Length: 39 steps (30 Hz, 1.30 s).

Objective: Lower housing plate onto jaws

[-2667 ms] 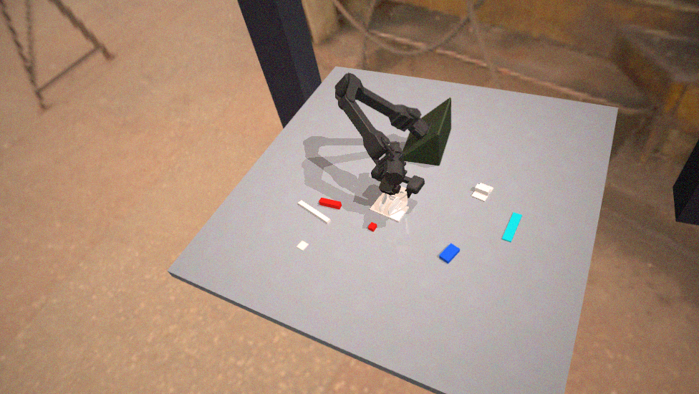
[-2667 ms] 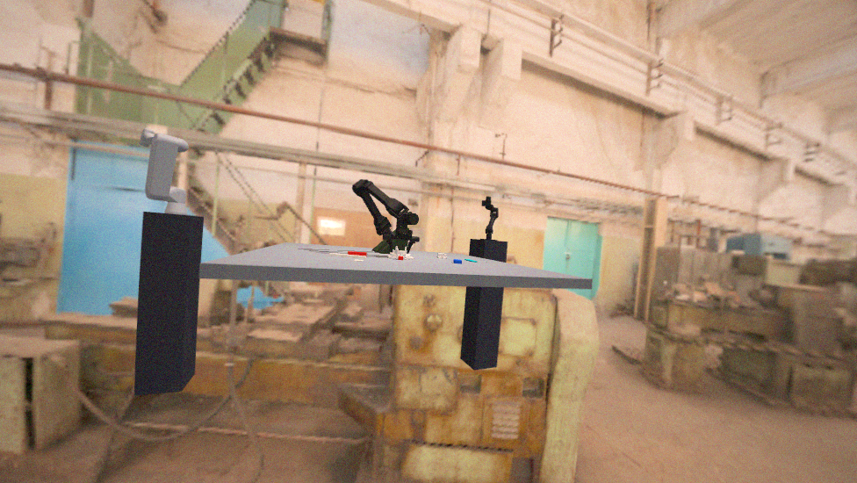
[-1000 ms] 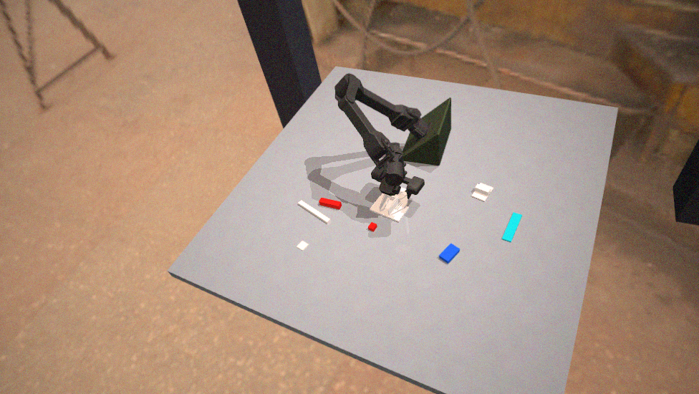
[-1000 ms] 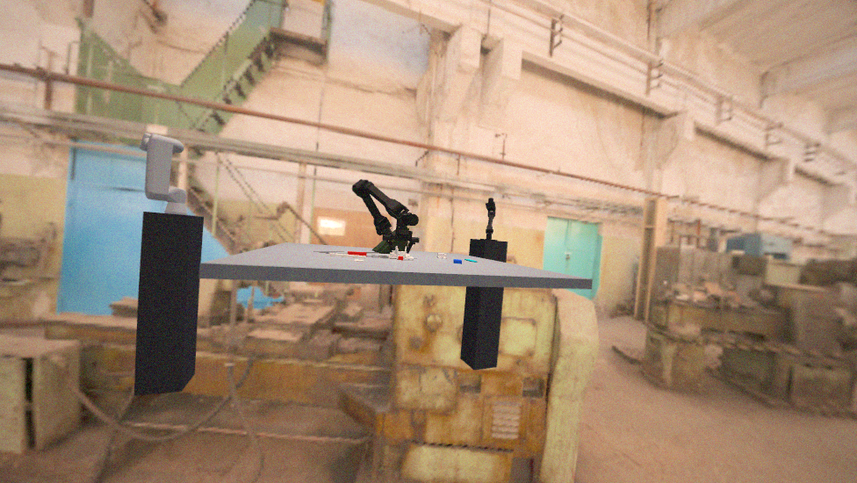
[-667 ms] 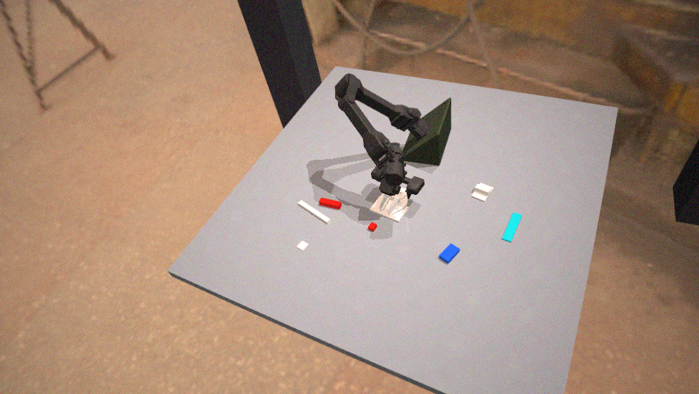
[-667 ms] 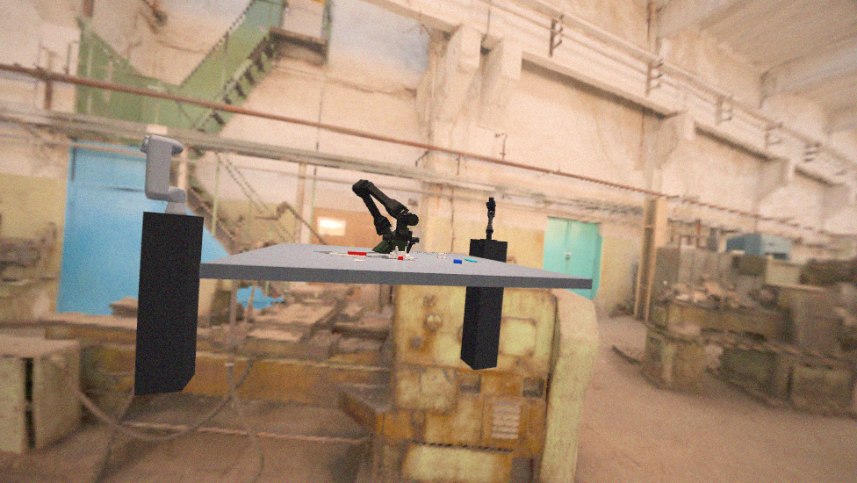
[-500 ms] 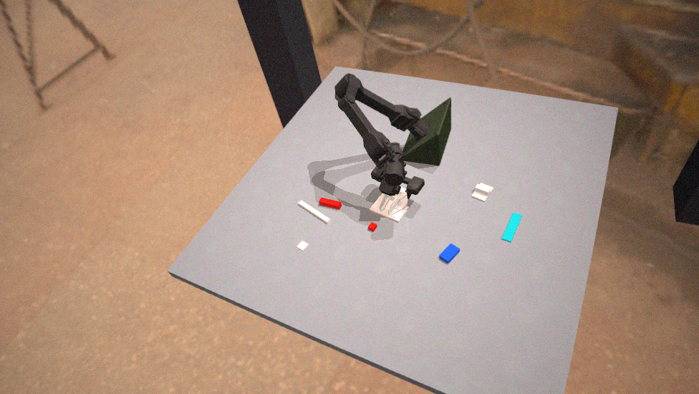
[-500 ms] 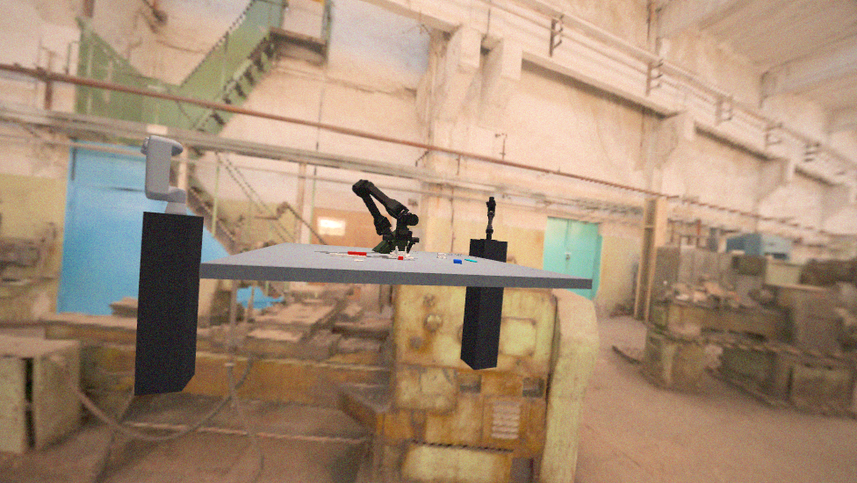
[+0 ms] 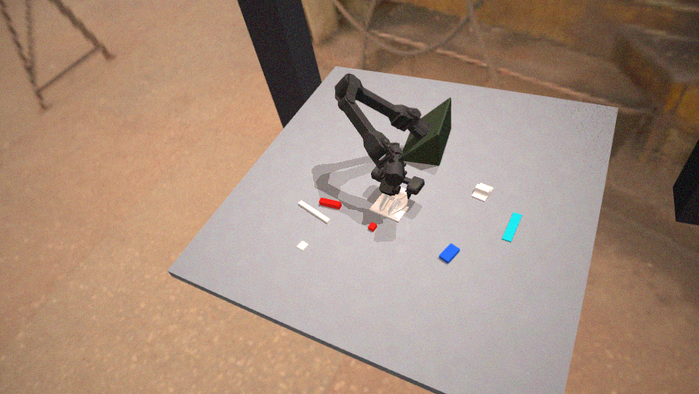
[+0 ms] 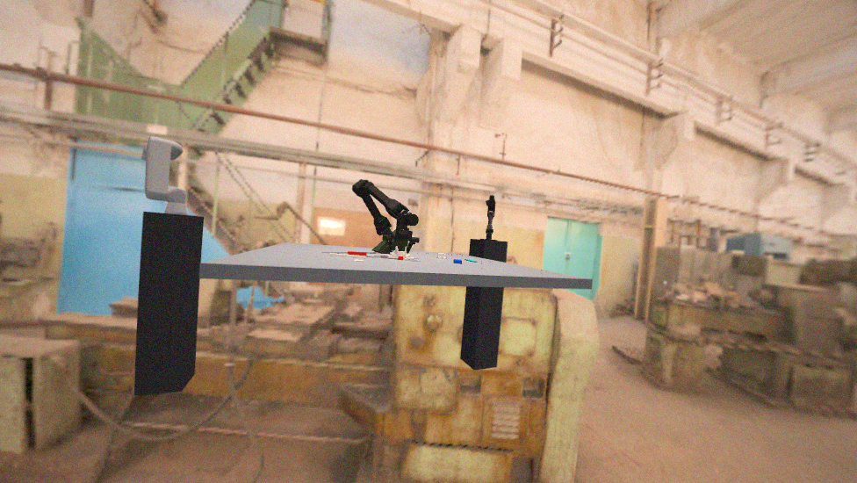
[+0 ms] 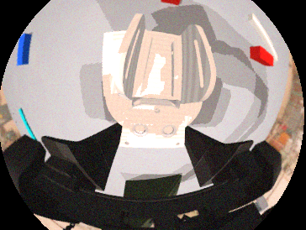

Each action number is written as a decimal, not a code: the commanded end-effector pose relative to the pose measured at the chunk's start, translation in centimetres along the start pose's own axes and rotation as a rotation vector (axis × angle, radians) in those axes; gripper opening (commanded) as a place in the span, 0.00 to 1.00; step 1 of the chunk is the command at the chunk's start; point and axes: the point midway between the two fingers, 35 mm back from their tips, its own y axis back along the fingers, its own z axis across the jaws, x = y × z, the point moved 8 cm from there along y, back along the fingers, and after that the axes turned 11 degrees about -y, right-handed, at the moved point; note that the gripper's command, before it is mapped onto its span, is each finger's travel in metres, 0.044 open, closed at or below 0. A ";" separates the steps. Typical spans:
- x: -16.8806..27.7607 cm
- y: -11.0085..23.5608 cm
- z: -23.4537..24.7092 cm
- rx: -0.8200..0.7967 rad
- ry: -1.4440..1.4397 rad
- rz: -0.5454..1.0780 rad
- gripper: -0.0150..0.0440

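The arm is bent sharply at a raised elbow, with its far end brought down low over the table. The gripper is pointed downward, and its black fingers are set on opposite sides of the pale housing plate. The narrow end of the plate is gripped between them. Two curved pieces are seen extending from the wider end of the plate, apart from each other. Whether the plate is fully seated and level on them cannot be told.

The plate is located near the middle of the table, under the gripper. A small red cube is placed near it, and a longer red block is laid beside a white strip. A blue block and a cyan strip are placed farther off, apart from each other.
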 end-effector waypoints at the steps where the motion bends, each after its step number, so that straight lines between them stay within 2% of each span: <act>1: 0.0 0.0 0.0 0.000 0.006 0.000 0.85; 35: 0.0 0.0 0.0 0.000 0.006 0.000 0.85; 38: 0.0 0.0 0.0 0.000 0.000 0.000 0.98; 39: 0.0 0.0 0.0 0.000 0.000 0.000 1.00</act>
